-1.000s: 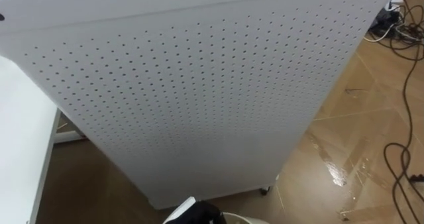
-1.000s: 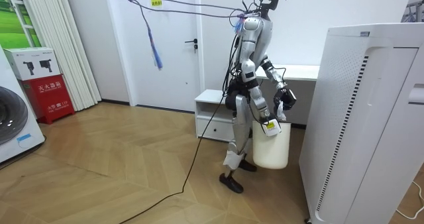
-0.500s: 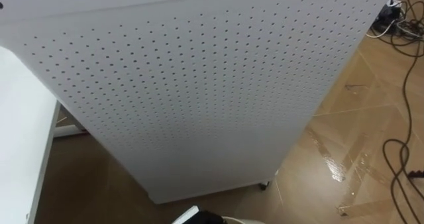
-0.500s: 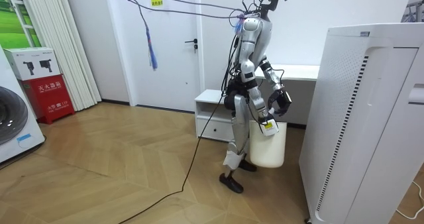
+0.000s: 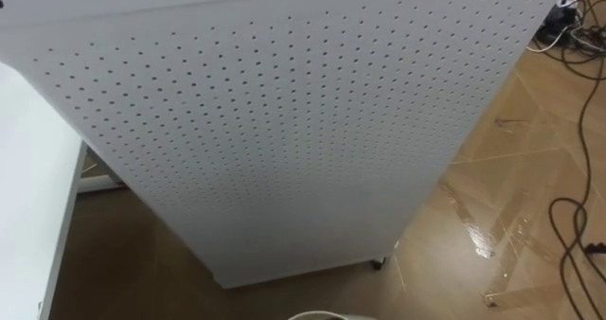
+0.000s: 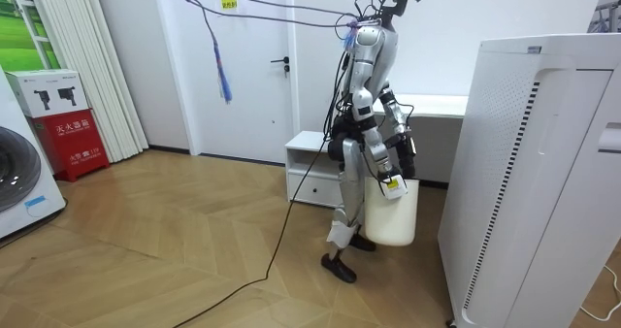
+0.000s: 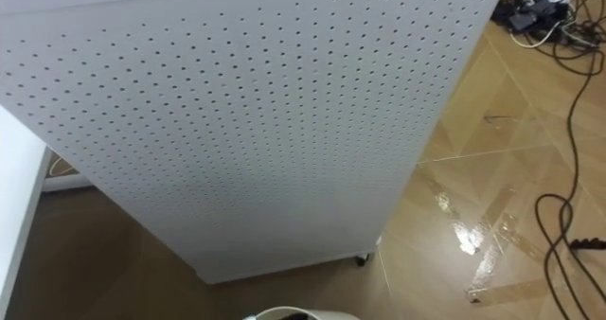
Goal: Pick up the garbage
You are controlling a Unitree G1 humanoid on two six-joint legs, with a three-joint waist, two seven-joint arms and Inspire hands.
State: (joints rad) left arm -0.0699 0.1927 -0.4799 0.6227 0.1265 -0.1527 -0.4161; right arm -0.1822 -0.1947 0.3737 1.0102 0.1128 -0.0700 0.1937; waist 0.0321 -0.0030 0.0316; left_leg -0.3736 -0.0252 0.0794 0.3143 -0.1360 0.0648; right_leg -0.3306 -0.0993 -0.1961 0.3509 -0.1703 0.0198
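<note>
Facing perforated cabinet (image 5: 284, 121), bin (image 6: 391, 216) seemingly alongside.

The tall white cabinet (image 5: 284, 121) is seen as a smooth, matt panel, seemingly painted sheet metal, pierced all over with small round holes. The floor (image 5: 511, 206) is laid in wood-patterned parquet with a glossy finish, and bright reflections are carried on it. The white desk top (image 5: 24, 225) is shown smooth and matt. In the room view, the bin (image 6: 391, 216) is seen as smooth white plastic with a faint sheen, the curtain (image 6: 82, 66) as pale pleated cloth, the box (image 6: 60, 95) as printed cardboard, and the door (image 6: 247, 66) as matt white paintwork.
</note>
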